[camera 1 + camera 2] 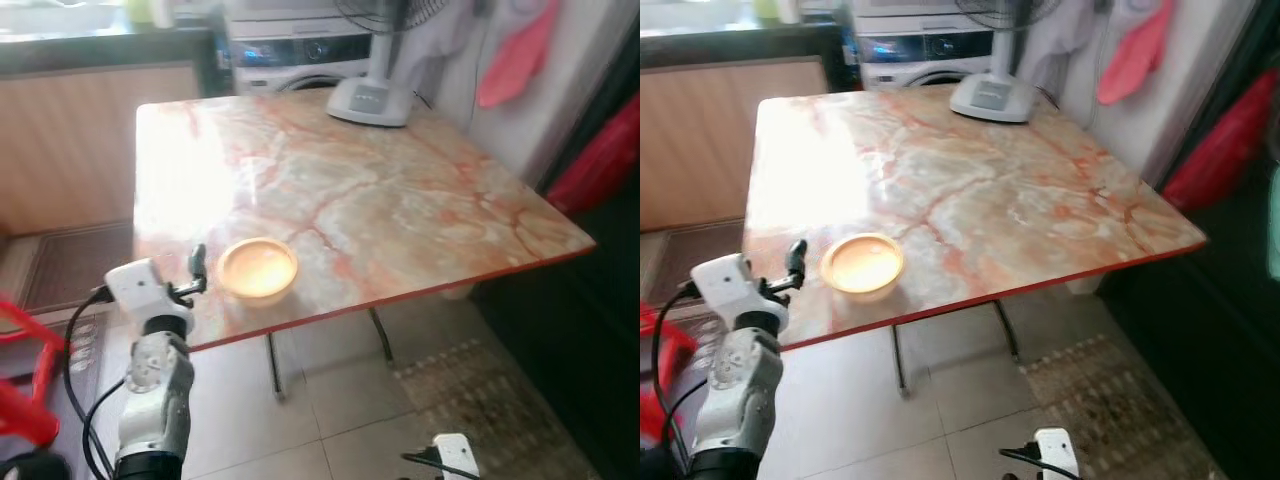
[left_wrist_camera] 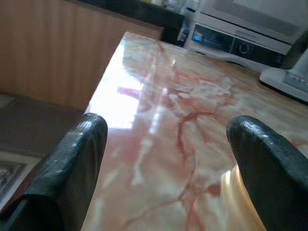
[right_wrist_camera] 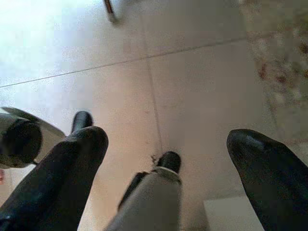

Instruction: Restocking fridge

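Nearby, left tool (image 2: 166,159) spread, bowl (image 1: 258,269), no legible writing

Head stereo pair: both eyes look forward and down from standing height at the marble counter (image 1: 400,200), mid range. They share almost the whole scene: the counter, the yellow bowl (image 1: 258,268) near its front edge, the fan base (image 1: 368,100) at the far end, the washing machine (image 1: 925,50) behind it, the tiled floor (image 1: 940,400). The right eye sits slightly offset, so things land further left in its frame.

Left wrist cam: low, very close to the counter's surface, looking along it between the left claw (image 2: 166,168) fingers toward the same washing machine.

Right wrist cam: points straight down at the floor between the right claw (image 3: 166,159) fingers, close.
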Robot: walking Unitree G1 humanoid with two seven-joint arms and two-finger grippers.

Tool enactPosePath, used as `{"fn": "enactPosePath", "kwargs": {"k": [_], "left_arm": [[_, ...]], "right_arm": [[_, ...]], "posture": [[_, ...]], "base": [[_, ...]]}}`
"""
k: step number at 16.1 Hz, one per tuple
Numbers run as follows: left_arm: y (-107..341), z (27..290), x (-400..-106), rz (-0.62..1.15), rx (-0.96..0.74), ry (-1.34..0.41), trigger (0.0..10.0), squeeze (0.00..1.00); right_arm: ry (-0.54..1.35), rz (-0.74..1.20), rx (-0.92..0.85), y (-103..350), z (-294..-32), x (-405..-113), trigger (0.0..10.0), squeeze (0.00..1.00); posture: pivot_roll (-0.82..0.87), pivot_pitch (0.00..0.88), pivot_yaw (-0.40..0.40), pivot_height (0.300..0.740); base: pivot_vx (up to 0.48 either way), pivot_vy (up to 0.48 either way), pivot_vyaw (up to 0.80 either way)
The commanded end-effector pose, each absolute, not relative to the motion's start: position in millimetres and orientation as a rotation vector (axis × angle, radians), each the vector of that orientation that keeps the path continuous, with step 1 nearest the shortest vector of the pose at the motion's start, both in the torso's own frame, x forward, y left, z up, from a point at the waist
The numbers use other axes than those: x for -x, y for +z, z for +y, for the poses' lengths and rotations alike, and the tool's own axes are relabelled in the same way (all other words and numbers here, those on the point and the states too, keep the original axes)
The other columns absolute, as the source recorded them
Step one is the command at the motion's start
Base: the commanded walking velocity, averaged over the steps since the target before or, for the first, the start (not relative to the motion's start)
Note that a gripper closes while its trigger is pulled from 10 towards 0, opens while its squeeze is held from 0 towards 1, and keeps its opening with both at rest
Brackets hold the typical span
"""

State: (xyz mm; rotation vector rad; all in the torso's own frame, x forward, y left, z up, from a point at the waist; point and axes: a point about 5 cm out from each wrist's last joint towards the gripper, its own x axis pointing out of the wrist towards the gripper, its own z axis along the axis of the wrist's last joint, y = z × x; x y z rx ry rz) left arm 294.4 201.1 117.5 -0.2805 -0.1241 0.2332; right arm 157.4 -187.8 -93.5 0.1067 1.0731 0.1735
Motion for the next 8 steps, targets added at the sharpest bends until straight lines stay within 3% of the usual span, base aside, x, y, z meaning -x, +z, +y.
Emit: {"fn": "enactPosePath", "kwargs": {"k": [1, 8], "left_arm": [[115.6, 193.9, -299.5, -0.093, 0.349, 0.198, 10.0, 0.00], [108.7, 180.9, -308.2, -0.025, 0.472, 0.104, 10.0, 0.00]], "right_arm": [[0.171, 1.087, -0.100, -94.9, -189.5, -153.6, 10.0, 0.00], [0.173, 1.086, -0.102, -94.8, -189.9, -153.4, 10.0, 0.00]], "posture": [[0.09, 0.000, -0.028, 0.740], [0.09, 0.000, -0.031, 0.740]], "base": [[0.000, 0.000, 0.00], [0.000, 0.000, 0.00]]}}
